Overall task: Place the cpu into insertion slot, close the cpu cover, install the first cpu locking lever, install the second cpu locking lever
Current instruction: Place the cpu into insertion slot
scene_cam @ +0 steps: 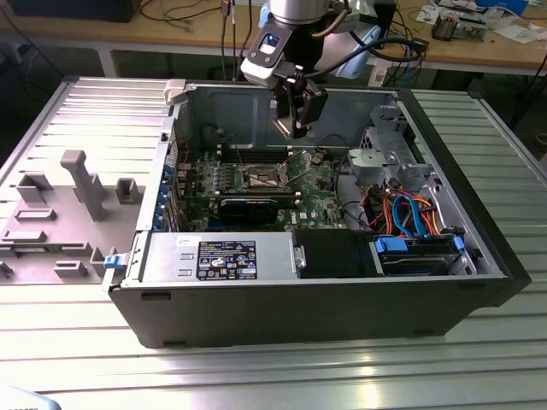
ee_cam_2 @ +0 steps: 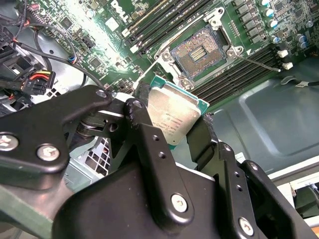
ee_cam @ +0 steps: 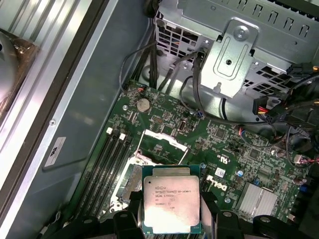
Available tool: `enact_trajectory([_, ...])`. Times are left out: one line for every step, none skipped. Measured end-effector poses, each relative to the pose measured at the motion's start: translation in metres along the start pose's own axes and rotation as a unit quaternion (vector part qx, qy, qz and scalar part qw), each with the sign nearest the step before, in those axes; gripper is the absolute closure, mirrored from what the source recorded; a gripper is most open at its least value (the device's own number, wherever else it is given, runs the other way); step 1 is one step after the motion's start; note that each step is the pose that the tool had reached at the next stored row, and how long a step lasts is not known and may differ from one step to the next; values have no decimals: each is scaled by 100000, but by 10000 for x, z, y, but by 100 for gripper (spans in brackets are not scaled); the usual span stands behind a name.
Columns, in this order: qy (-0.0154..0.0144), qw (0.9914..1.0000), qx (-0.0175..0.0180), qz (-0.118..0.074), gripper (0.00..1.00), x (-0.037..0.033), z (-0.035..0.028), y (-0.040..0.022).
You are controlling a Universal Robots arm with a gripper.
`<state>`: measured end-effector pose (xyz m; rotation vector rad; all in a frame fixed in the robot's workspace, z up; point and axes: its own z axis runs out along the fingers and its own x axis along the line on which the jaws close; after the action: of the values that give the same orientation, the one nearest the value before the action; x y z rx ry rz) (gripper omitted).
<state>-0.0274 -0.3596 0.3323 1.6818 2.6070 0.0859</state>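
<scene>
Gripper (scene_cam: 295, 130), fingers clamped on the cpu (ee_cam: 172, 199), hangs in the upper middle of the exterior view, over the open computer case (scene_cam: 342, 299). The insertion slot (ee_cam_2: 202, 52) lies bare on the green board (scene_cam: 320, 192) at the frame's centre, well apart from the chip, and the cpu cover (ee_cam: 162, 135) appears swung up. From my console, the risk is misalignment. A chip lowered skewed or off-centre could bend socket pins or snag that raised cover.
</scene>
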Motion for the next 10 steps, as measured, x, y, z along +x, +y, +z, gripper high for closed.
enact_trajectory([-3,100000,2,69,45,0,0,0])
enact_trajectory([-6,100000,-1,117,45,0,0,0])
enact_trajectory([-13,100000,4,168,45,0,0,0])
enact_trajectory([-15,100000,4,204,45,0,0,0])
enact_trajectory([-16,100000,3,238,45,0,0,0])
enact_trajectory([-18,100000,4,270,45,0,0,0])
enact_trajectory([-21,100000,3,312,45,0,0,0])
enact_trajectory([-22,99999,1,347,45,0,0,0])
enact_trajectory([-26,99999,5,384,45,0,0,0])
enact_trajectory([-30,99999,4,417,45,0,0,0])
